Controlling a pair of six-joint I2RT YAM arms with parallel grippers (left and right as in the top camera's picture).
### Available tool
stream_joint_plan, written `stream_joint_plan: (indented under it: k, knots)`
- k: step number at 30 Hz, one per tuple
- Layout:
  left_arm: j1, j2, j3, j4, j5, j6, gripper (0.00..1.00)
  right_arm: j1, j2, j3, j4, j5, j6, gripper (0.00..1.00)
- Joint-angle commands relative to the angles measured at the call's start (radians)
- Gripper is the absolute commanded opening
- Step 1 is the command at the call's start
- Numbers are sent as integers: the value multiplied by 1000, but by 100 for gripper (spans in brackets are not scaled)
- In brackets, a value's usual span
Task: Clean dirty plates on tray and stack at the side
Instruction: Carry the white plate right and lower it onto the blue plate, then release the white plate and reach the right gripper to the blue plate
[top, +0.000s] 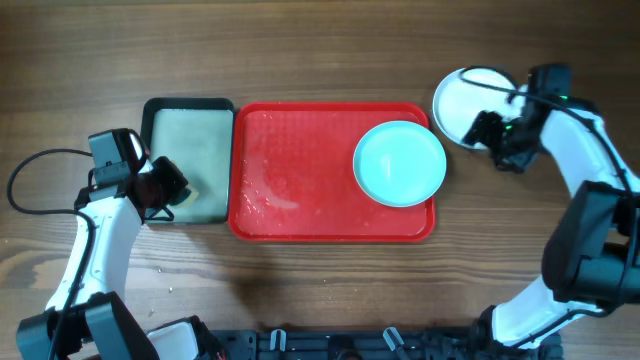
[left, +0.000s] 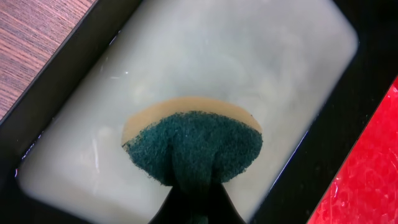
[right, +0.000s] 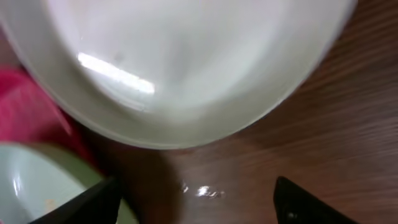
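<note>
- Left gripper is clamped on a sponge. It's over the 6 o'clock end of the black-rimmed tray.
- Only the left wrist cam really shows the sponge: dark green scrubby face, tan foam edge at 12 o'clock, pinched from 6 o'clock. Under it the tray's pale green inside looks wet and cloudy. From overhead the sponge is basically hidden by the arm.
- Right gripper is spread wide with nothing between the fingers. It's just beside the white plate, on its 6 o'clock side.
- Right wrist cam adds a small wet glint on the table just in front of the fingers, which overhead doesn't pick up.
- Overhead gives the layout. The red tray is in the middle, with the black-rimmed one right against its 9 o'clock side. The aqua plate sits on the red tray's 3 o'clock end.
- The white plate is off the tray on the bare wood, at about 1 o'clock from the aqua one.
- Count: two plates showing (one white, one aqua), two trays, one sponge.
</note>
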Motion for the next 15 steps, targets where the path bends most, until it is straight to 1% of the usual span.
stream_joint_plan:
  k: [1,4,6,8,10,12,13,15]
  knots:
    - [5,4,-5,4,16,-2,4,99,8,-5,-67,-37,-122,73]
    - [5,4,-5,4,16,-2,4,170,8,-5,-113,22,-122,71]
    - [5,4,-5,4,16,-2,4,205,8,-11,-133,42,-122,53]
    - [5,4,-5,4,16,-2,4,224,8,-31,-130,42,-122,41]
    - [5,4,-5,4,16,-2,4,226,8,-56,-113,42,-121,26]
    - [5,4,-5,4,16,-2,4,226,8,-75,-88,42,-111,5]
    - [5,4,-5,4,16,-2,4,226,8,-77,-80,34,-105,4]
    - [5,4,-5,4,16,-2,4,226,8,-79,-70,-23,-45,4]
